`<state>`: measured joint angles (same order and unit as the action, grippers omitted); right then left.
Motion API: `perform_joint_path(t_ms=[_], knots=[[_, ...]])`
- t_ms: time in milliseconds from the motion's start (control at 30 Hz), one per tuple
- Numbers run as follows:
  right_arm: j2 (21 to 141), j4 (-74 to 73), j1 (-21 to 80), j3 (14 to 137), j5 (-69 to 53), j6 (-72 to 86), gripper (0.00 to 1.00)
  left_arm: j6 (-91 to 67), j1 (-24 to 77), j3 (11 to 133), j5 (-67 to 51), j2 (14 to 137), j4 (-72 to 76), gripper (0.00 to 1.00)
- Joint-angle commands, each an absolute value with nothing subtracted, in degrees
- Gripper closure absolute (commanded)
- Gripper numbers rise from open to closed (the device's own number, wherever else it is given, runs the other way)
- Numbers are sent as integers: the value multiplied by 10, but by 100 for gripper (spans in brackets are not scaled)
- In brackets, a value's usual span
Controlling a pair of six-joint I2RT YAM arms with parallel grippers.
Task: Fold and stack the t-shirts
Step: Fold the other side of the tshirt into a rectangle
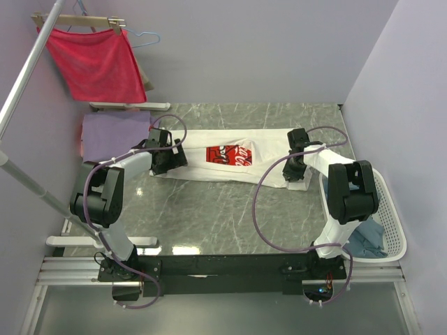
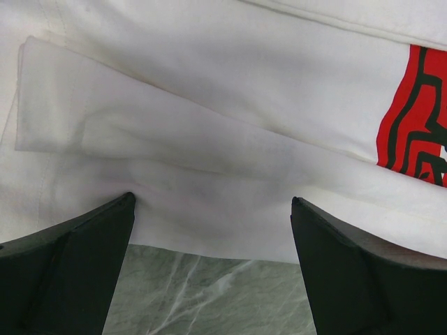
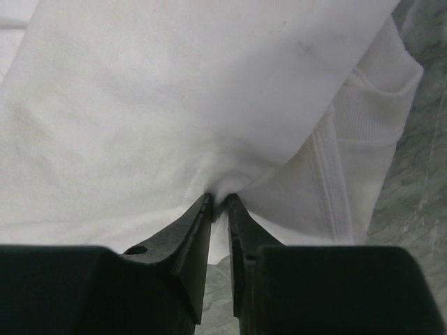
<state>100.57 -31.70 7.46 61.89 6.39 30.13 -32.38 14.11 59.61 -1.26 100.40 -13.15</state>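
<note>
Across the middle of the marble table [image 1: 209, 223] we see the white t-shirt [image 1: 199, 169] stretched left to right (red print [image 1: 229, 155] facing up), our right gripper [image 3: 218, 200] pinching its right end while our left gripper [image 2: 213, 206] gapes wide at its left end.

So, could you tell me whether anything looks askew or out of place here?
Nothing spilled or damaged. The white tee is bunched at its right end, where the right gripper pinches it, and a grey-blue tee lies crumpled in the basket.
</note>
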Motion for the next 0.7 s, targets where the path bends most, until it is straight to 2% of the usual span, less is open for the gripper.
perform_joint_path(t_ms=[0, 33, 200, 233, 367, 667], knots=[[1019, -315, 72, 642, 77, 294, 82, -319, 144, 609, -19, 1021, -131, 1], [1020, -315, 72, 642, 77, 293, 87, -319, 144, 609, -19, 1020, -132, 1], [1008, -312, 72, 642, 78, 287, 88, -318, 144, 610, -17, 1021, -133, 1], [1006, -315, 72, 646, 84, 287, 83, -318, 144, 611, -18, 1022, -133, 1], [999, -323, 73, 648, 89, 282, 76, -318, 144, 611, -18, 1025, -132, 1], [1005, -318, 73, 648, 85, 279, 76, -319, 144, 608, -15, 1021, -133, 1]])
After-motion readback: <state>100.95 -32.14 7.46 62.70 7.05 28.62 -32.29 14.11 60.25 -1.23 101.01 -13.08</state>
